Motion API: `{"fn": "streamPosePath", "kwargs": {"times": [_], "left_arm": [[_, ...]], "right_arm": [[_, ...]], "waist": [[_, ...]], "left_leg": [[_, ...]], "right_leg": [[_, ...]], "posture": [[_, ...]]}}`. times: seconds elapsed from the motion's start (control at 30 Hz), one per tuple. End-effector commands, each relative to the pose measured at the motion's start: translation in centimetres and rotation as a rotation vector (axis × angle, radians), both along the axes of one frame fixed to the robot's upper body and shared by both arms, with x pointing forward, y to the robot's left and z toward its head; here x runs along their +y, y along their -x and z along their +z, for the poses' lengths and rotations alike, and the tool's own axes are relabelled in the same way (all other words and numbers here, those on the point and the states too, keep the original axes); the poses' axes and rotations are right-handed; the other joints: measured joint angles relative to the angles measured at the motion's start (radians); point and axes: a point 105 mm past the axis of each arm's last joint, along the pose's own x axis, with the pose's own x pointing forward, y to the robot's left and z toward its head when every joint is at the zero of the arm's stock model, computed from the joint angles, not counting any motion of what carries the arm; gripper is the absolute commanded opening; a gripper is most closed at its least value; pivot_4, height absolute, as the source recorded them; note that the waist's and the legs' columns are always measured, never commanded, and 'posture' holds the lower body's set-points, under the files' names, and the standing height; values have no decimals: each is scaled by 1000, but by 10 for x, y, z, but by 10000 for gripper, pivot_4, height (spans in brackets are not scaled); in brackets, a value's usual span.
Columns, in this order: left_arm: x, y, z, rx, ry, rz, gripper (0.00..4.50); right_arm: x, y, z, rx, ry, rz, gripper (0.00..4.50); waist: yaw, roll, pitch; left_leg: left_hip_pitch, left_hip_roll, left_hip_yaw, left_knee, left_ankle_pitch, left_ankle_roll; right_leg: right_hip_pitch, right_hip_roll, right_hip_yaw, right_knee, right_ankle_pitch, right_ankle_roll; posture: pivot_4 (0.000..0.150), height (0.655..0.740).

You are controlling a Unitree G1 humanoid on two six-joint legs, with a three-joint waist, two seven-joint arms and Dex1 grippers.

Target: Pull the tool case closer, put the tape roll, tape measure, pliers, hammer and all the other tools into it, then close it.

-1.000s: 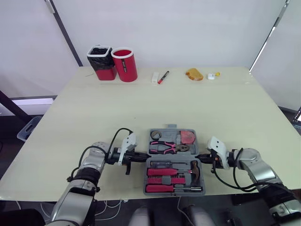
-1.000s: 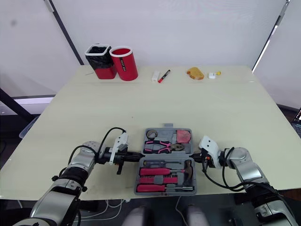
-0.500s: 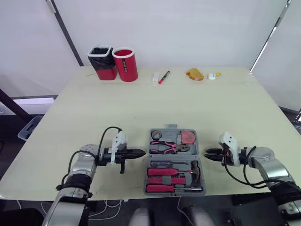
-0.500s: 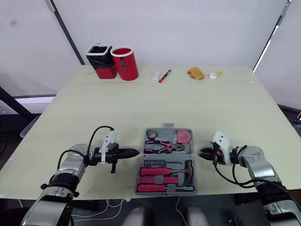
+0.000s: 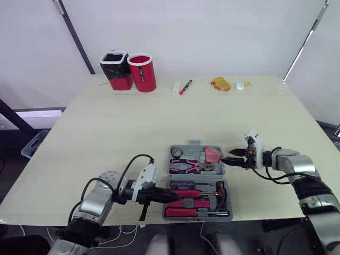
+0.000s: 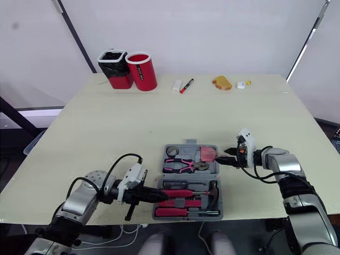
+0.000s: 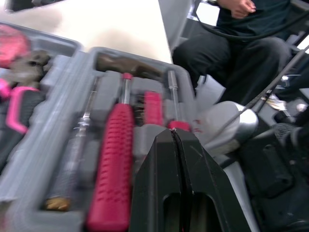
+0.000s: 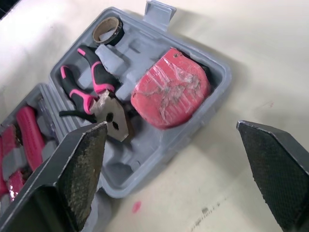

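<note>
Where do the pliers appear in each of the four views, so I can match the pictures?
Left eye view: pliers in the case's far half, left of the tape measure.
Right eye view: pliers in the same spot.
Left wrist view: the pliers' pink handles, near the tape measure.
Right wrist view: pliers below the tape roll, left of the tape measure.
Shared landmark: the red tape measure.
</note>
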Motion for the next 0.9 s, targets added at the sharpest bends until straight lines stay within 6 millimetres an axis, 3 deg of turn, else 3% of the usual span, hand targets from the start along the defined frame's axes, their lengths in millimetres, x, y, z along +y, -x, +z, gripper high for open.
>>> {"fn": "streamPosePath", "kwargs": {"times": [0.03, 0.17, 0.57, 0.9], "left_arm": [[-10, 2, -10, 0, -38, -6, 0], [-9, -2, -29, -4, -103, 20, 0], [-1, -8, -39, -21, -152, 34, 0], [-1, -7, -42, -25, -161, 13, 0]], "right_arm": [[13, -6, -1, 43, -11, 34, 44819], [24, -11, -6, 71, -9, 52, 44819], [61, -20, 12, 142, -246, 58, 44819], [64, -24, 31, 84, -368, 80, 44819]], "waist": [[-4, 0, 0], [-7, 1, 0], [-31, 1, -1], [-30, 2, -1]], "left_leg": [[0, 0, 0, 0, 0, 0], [1, 0, 0, 0, 0, 0], [2, 1, 0, -1, 0, 0], [2, 1, 1, -2, 0, 0]], "right_leg": [[0, 0, 0, 0, 0, 0], [0, 1, 0, 1, 0, 0], [0, 1, 1, 1, 0, 0], [0, 1, 1, 1, 0, 0]], "posture": [[1500, 7400], [1500, 7400], [1500, 7400], [1500, 7400]]}}
